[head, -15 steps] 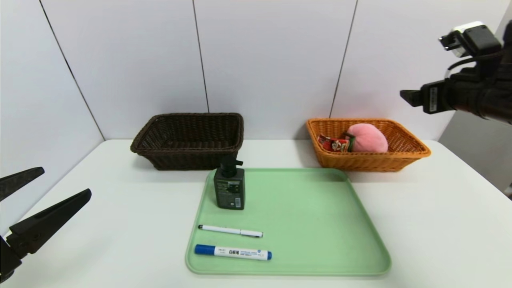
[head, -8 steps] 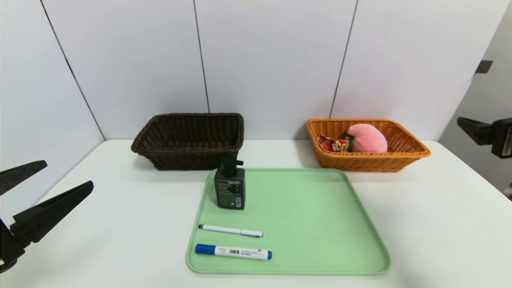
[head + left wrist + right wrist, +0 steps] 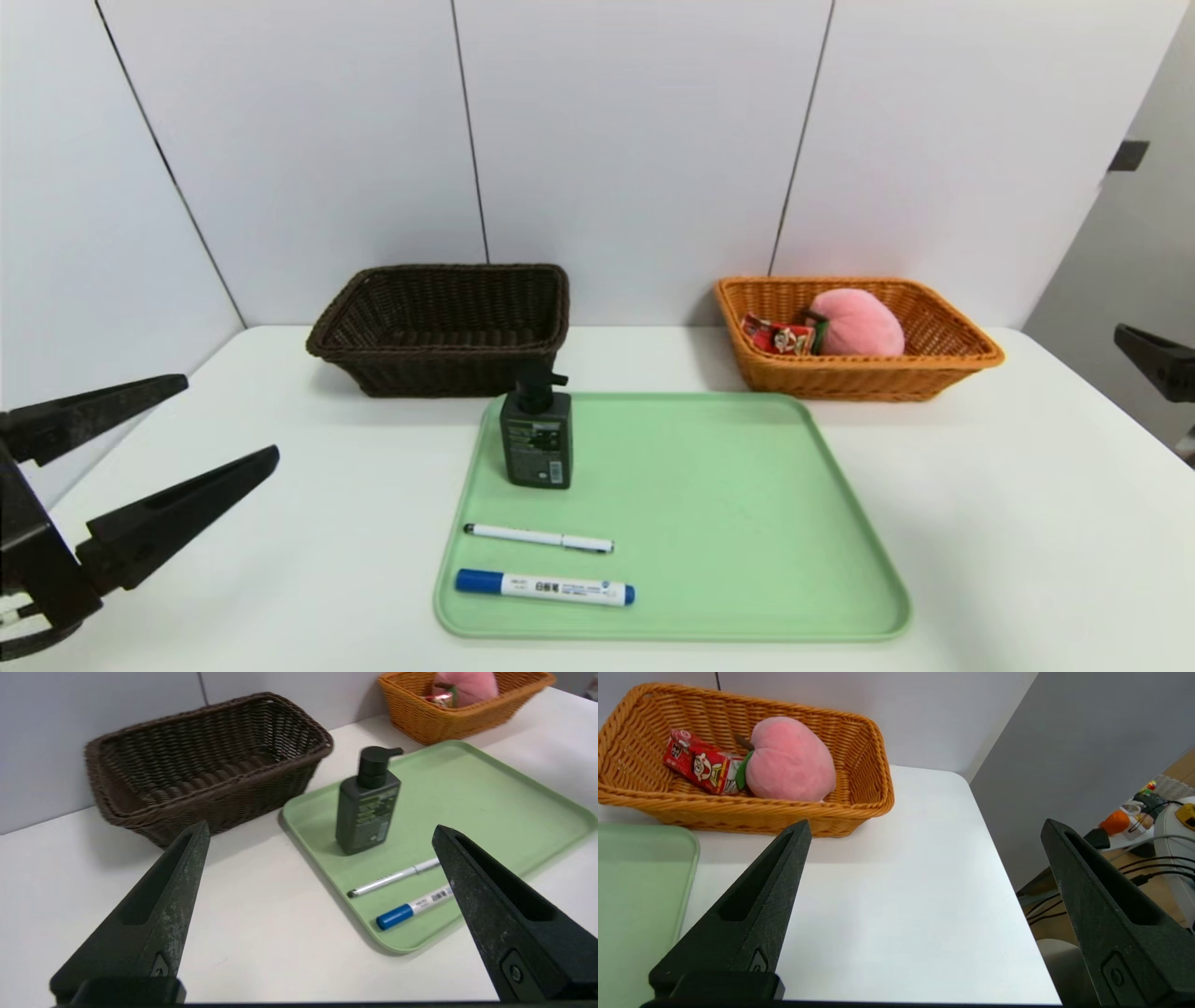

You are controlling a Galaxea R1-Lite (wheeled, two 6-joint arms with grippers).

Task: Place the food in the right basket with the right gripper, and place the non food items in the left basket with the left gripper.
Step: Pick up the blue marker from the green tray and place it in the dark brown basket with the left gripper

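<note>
Right gripper (image 3: 1158, 362): has pulled back to the table's right edge, fingers spread, empty; food is lying in the orange basket (image 3: 943, 369)
Left gripper (image 3: 140, 467): is swinging in toward the pump bottle (image 3: 535, 439), fingers wide apart, nothing held

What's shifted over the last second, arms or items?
The right gripper, open and empty, moved away from the orange basket and pulled back to the table's right edge. The left gripper, also open, pushed slightly further in toward the green tray. Nothing was grasped or released. Pump bottle, pen and marker sit unmoved on the tray; peach and snack packet stay in the orange basket.
</note>
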